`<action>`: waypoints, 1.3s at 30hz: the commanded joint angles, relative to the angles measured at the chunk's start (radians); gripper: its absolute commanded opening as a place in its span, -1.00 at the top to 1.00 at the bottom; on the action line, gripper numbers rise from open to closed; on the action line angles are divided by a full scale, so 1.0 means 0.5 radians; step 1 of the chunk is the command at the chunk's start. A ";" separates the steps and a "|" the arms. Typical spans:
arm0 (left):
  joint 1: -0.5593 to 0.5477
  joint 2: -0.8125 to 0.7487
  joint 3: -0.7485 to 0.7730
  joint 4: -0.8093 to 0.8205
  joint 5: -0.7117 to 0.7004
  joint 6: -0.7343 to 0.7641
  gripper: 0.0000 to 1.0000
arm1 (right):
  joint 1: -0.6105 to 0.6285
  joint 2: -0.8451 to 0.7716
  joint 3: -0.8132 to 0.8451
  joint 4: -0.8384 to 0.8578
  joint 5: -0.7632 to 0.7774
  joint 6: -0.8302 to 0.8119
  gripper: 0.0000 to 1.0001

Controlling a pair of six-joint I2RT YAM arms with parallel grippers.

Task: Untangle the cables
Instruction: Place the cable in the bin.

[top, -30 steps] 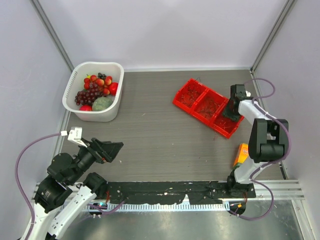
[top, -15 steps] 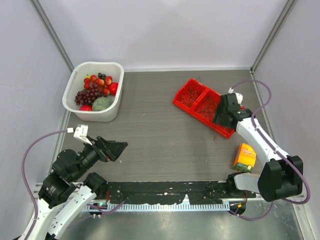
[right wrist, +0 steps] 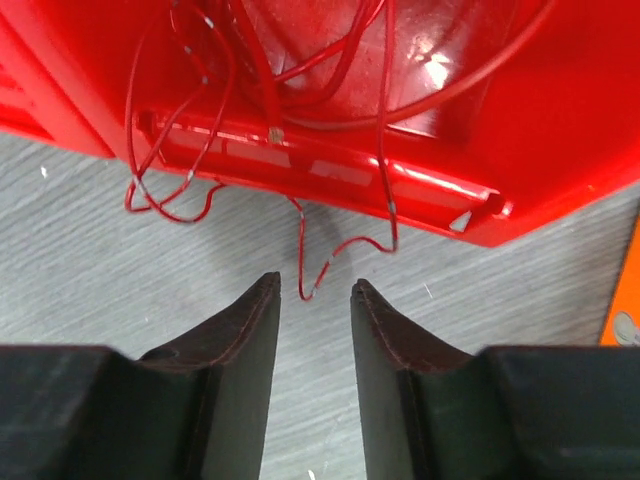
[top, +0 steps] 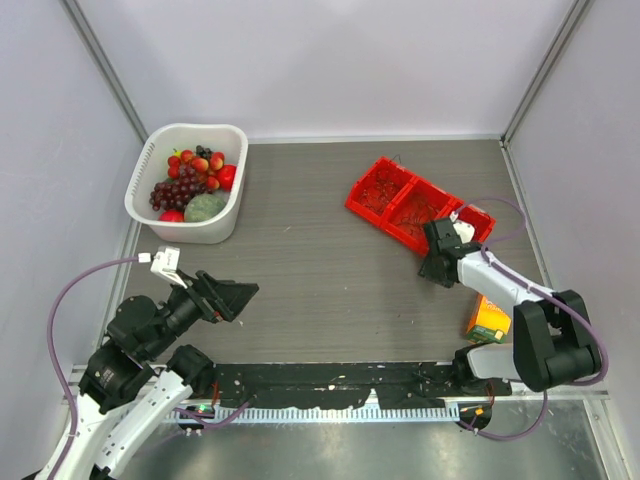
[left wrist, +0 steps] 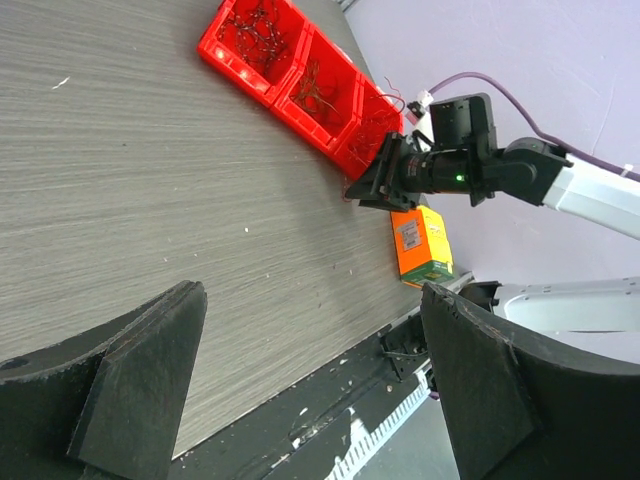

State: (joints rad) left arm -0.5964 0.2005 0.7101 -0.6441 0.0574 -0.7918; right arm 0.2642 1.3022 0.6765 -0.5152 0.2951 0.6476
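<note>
Left gripper (top: 240, 296): jaws spread wide, empty, hovering over bare table (top: 320, 275); white fruit bowl (top: 190, 228) well off to its left, cables far ahead of it.

Right gripper (right wrist: 315, 288): jaws partly apart, nothing between them, low at the near rim of the red tray (right wrist: 330, 180). Cables (right wrist: 301, 262) lie in that tray; thin loops spill over the rim, one end dangling just ahead of the gap.

Judgement: ease forward until that end sits between the fingers, pinch, then draw back slowly so the tray is not dragged along.

Room: open table behind and left of this pincer. Orange box (top: 488, 315) near on its right limits any swing that way.
</note>
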 commanded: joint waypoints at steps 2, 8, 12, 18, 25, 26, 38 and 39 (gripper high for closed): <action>-0.007 0.026 0.016 0.089 0.048 -0.024 -0.85 | -0.007 0.150 -0.028 0.291 0.091 0.107 0.40; -0.007 0.022 0.046 0.052 0.039 -0.018 -0.85 | -0.007 0.123 0.085 0.187 0.171 0.030 0.98; -0.004 0.029 0.028 0.061 0.023 -0.012 -0.86 | -0.083 -0.049 0.232 0.128 0.171 -0.059 0.99; -0.007 0.087 -0.030 0.175 0.100 -0.052 -0.85 | -0.307 0.187 0.469 0.140 0.115 -0.197 0.99; -0.007 0.053 0.003 0.110 0.066 -0.039 -0.86 | -0.439 0.604 0.659 0.257 0.094 -0.252 0.99; -0.007 0.047 0.009 0.101 0.060 -0.039 -0.85 | -0.439 0.699 0.678 0.266 0.088 -0.261 0.98; -0.007 0.029 0.037 0.046 0.060 -0.042 -0.86 | -0.439 0.528 0.748 0.043 0.014 -0.405 0.71; -0.007 0.032 0.031 0.058 0.063 -0.046 -0.86 | -0.436 0.464 0.767 0.018 0.005 -0.433 0.61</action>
State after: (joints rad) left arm -0.5964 0.2176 0.6998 -0.6411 0.0830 -0.8089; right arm 0.0422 1.6638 1.0050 -0.4458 0.3115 0.4820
